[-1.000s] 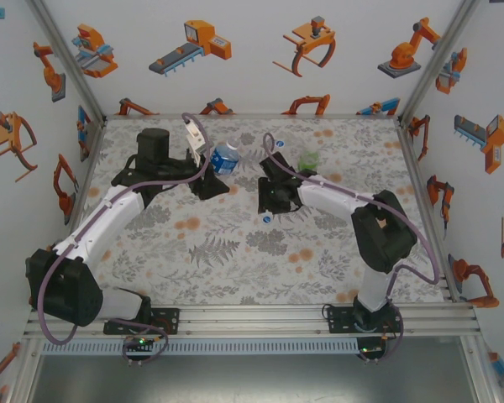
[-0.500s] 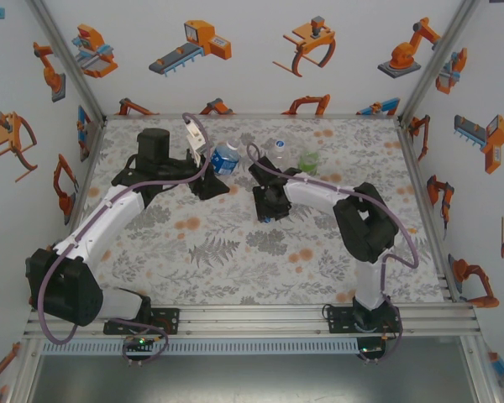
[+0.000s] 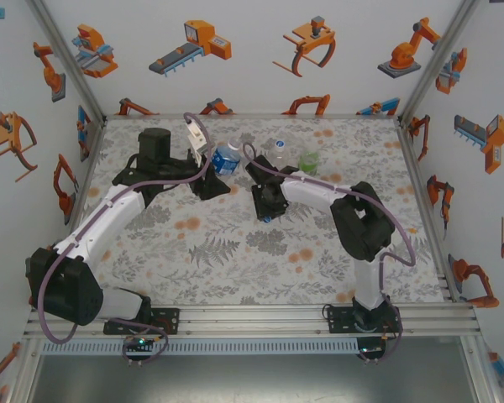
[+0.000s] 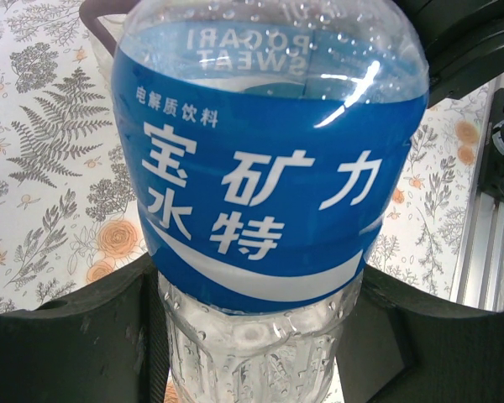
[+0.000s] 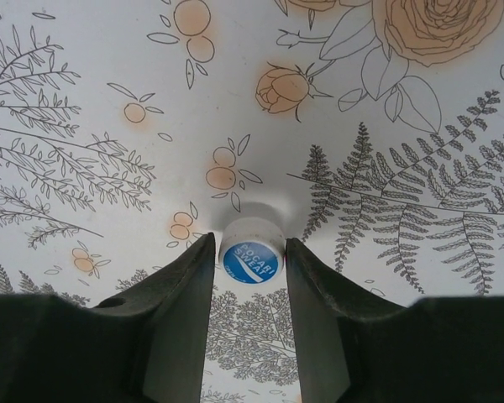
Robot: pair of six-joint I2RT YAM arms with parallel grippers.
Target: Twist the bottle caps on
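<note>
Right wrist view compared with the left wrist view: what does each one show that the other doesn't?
The right wrist view has a small blue cap lying on the table, flanked by the fingers of the right pincer; whether they already pinch it is unclear. The left wrist view has the blue-label bottle close up, clamped in the left pincer. Both share the flowered tabletop and a pair of dark fingers at the bottom edge.

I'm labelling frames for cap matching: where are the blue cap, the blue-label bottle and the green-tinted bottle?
blue cap (image 5: 252, 259): right wrist view, its printed top.
blue-label bottle (image 4: 269, 210): left wrist view, its label.
green-tinted bottle (image 3: 309, 160): top external view, its body.
</note>
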